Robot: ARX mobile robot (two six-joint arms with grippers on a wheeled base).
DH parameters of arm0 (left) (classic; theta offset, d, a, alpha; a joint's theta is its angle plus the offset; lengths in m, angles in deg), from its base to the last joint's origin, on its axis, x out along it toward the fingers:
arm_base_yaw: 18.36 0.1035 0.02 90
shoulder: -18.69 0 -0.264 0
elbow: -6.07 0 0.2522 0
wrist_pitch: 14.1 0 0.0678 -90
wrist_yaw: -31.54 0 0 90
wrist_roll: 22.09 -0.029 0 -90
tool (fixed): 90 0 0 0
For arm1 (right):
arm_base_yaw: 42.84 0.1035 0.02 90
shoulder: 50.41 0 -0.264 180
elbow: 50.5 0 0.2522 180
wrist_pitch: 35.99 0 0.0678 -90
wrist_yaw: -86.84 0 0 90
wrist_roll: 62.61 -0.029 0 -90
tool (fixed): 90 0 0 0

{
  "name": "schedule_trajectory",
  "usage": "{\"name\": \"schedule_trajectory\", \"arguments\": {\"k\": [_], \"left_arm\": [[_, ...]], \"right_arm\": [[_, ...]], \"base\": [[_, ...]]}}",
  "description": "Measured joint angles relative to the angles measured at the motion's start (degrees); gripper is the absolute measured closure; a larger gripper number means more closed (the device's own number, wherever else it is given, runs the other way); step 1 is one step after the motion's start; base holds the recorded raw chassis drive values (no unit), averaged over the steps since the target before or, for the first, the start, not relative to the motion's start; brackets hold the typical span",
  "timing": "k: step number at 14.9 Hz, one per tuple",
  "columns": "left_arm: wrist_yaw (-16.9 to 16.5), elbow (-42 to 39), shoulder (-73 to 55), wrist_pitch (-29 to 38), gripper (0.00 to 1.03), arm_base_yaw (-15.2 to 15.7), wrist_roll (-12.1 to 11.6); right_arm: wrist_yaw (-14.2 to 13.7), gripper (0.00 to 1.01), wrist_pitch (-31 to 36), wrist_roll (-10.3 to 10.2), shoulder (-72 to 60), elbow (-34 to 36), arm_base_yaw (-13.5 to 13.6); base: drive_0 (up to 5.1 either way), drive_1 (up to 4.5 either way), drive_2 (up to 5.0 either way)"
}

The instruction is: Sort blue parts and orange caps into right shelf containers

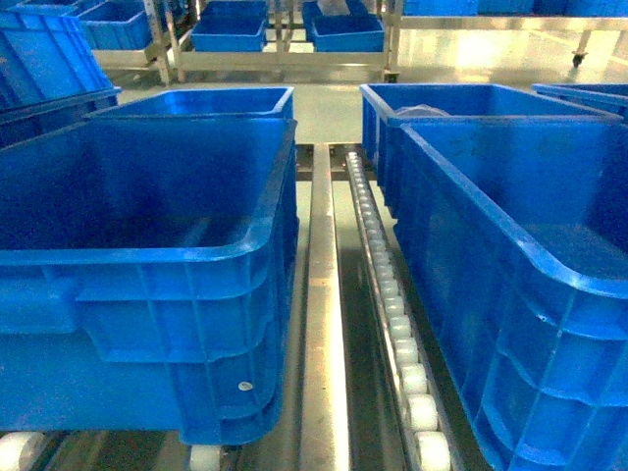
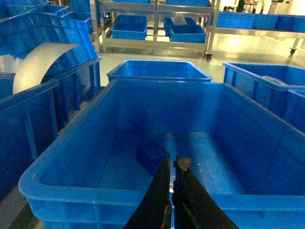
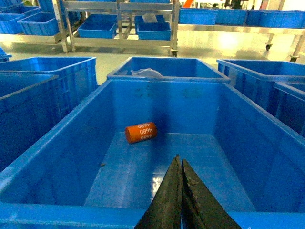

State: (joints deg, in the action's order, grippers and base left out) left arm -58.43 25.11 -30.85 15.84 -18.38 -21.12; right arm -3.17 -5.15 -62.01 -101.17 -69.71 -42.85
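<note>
Two large blue crates are sitting side by side in the head view, the left crate [image 1: 147, 294] and the right crate [image 1: 510, 294], with a steel rail [image 1: 324, 334] and a track of white rollers [image 1: 397, 334] running between them. On the left, the left gripper [image 2: 170, 191] is hanging over the near rim of its crate, its jaws pressed together and holding nothing; a blue part [image 2: 152, 155] is lying on the crate floor just beyond the tips. On the right, the right gripper [image 3: 180, 191] is hovering above the right crate's near rim, jaws likewise closed and empty, while an orange cylinder [image 3: 141, 132] is lying on its side near the far wall.
</note>
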Motion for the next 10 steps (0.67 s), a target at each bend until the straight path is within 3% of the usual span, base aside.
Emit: {"name": "schedule_trajectory", "arguments": {"k": [2,6,10], "left_arm": [[0.00,-4.66,8.85,-4.59,1.01,0.00,0.00],[0.00,-4.68,13.09,-8.00,1.01,0.00,0.00],[-0.02,-4.70,23.41,-17.62,1.01,0.00,0.00]], "right_arm": [[0.00,1.00,-4.35,-0.11,8.96,4.68,0.00],[0.00,1.00,-7.80,-0.11,13.18,4.68,0.00],[0.00,1.00,-17.62,-0.13,23.71,4.70,0.00]], "base": [[0.0,0.00,0.0],[0.0,0.00,0.0],[0.0,0.00,0.0]]}}
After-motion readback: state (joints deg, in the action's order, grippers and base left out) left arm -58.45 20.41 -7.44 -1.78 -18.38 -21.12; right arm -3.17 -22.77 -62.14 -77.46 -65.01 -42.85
